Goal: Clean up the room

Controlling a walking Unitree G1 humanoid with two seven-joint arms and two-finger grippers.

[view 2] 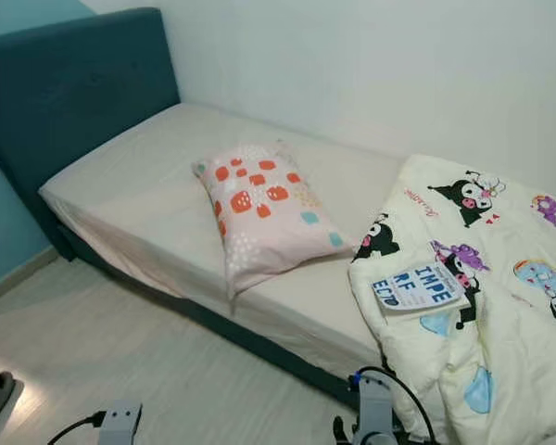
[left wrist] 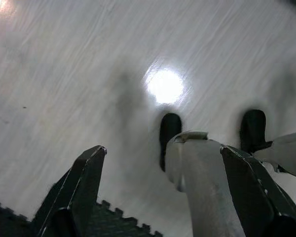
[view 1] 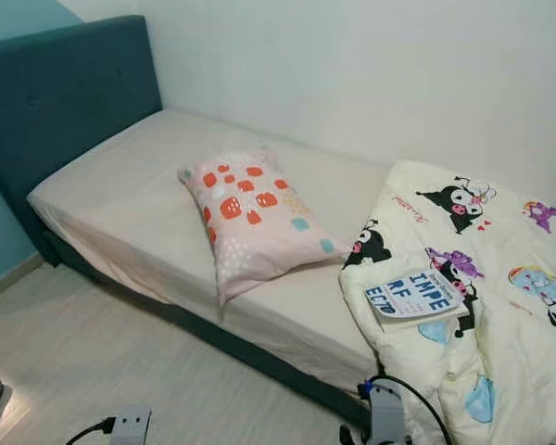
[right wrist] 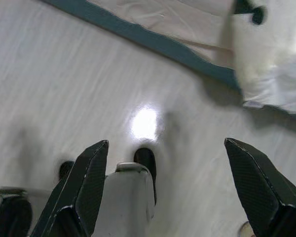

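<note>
Book (view 1: 414, 295) left on bunched quilt (view 1: 500, 343), pillow (view 1: 252, 216) askew mid-bed (view 1: 130, 185); both arms idle over floor, jaws apart.

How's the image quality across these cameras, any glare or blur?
Left eye view: even, soft light, sharp enough to read large letters on the book lying on the blanket. Left wrist view: a bright glare spot on the floor, streaky blur. Right wrist view: a smaller glare patch, the bed edge slightly soft.

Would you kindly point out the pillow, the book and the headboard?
pillow (view 1: 250, 218), left eye view, middle of its patterned face.
book (view 1: 414, 295), left eye view, centre of its cover.
headboard (view 1: 65, 88), left eye view, upholstered front.
</note>
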